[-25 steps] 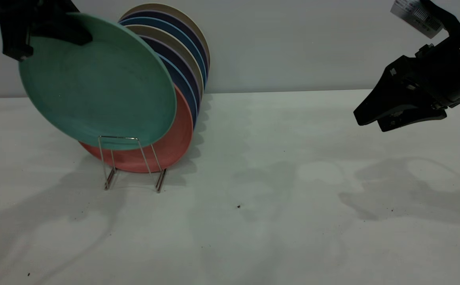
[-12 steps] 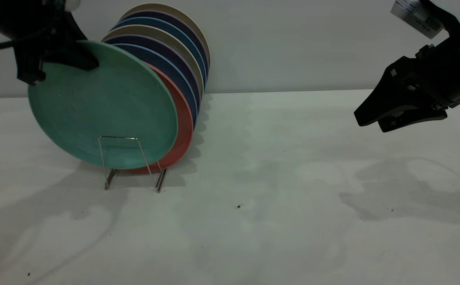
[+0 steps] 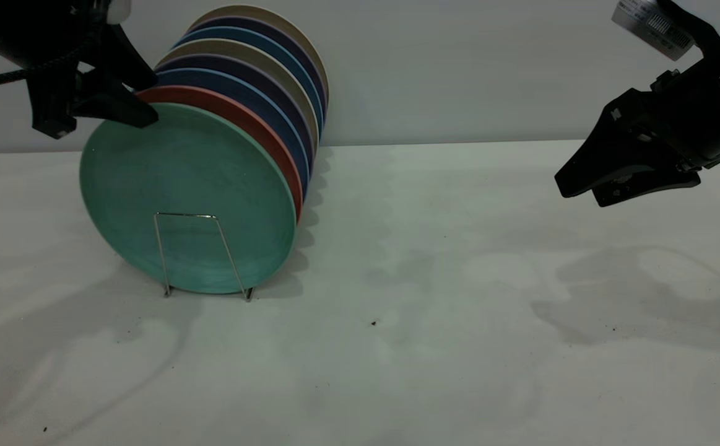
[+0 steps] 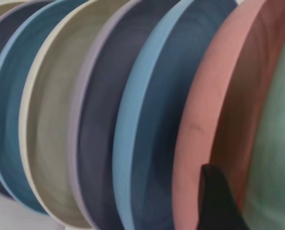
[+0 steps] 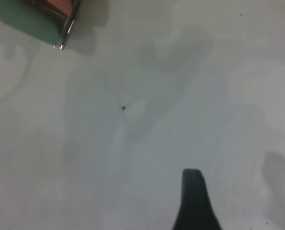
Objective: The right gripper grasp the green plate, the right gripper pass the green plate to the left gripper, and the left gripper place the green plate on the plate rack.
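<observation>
The green plate [image 3: 186,198] stands on edge in the front slot of the plate rack [image 3: 160,248], leaning back on the salmon-pink plate [image 3: 236,118]. My left gripper [image 3: 152,98] is at the plate's upper left rim, jaws spread and straddling it. In the left wrist view one black finger [image 4: 214,201] sits between the pink plate [image 4: 204,115] and the green plate [image 4: 276,158], with a sliver of pink showing beside it. My right gripper [image 3: 577,188] hovers open and empty at the far right above the table. One of its fingers [image 5: 195,201] shows over bare table.
Several blue, navy and beige plates [image 3: 273,74] fill the rack behind the pink one. The right wrist view catches the rack's foot [image 5: 68,24] and a strip of green plate [image 5: 22,17]. A dark speck [image 3: 373,323] lies mid-table.
The left gripper carried the green plate down and to the right until it settled upright in the rack's front slot. Its jaws now look spread. The right arm has not moved.
</observation>
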Controlling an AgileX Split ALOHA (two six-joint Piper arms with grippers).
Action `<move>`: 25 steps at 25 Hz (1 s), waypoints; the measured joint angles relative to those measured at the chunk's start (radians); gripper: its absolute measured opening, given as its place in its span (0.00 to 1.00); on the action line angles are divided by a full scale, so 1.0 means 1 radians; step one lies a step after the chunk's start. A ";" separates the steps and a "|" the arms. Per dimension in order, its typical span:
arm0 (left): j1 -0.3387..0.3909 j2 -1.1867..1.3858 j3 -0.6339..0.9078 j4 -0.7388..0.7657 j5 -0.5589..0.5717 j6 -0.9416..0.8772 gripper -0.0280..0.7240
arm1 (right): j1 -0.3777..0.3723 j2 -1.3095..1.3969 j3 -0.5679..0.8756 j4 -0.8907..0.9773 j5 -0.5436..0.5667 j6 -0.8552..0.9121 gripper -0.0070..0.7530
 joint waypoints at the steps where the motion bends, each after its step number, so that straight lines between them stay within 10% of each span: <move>1: 0.000 -0.008 0.000 0.000 0.002 0.000 0.64 | 0.000 0.000 0.000 0.000 -0.001 0.000 0.73; 11: 0.003 -0.230 0.000 0.008 0.089 -0.283 0.66 | 0.000 0.000 0.000 -0.002 -0.016 0.006 0.73; 21: 0.124 -0.343 0.000 0.569 0.350 -1.763 0.66 | 0.091 -0.117 -0.160 -0.748 0.039 0.671 0.73; 25: 0.124 -0.379 0.000 0.762 0.524 -2.007 0.66 | 0.177 -0.201 -0.211 -1.078 0.196 0.984 0.73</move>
